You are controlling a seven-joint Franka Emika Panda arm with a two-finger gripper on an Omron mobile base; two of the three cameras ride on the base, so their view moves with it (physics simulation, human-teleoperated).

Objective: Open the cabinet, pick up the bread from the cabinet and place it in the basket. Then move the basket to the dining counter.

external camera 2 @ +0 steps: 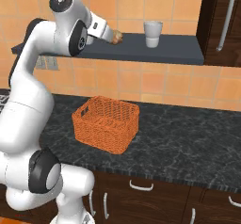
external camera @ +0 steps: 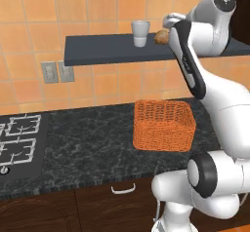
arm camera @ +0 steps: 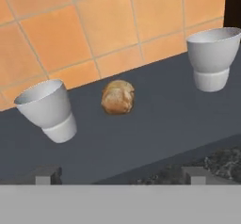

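Observation:
The bread is a small golden-brown roll lying on the dark shelf between two white cups. My gripper is open and level with the shelf, a short way in front of the bread and not touching it. Its fingertips stand wide apart with nothing between them. From the side, the gripper points at the bread. The bread peeks out behind my forearm. The orange wicker basket sits empty on the black granite counter below. The dining counter is out of view.
White cups flank the bread closely on both sides. A dark wood cabinet door with a long handle stands at the shelf's right end. A gas stove lies at the counter's left, with wall outlets above it.

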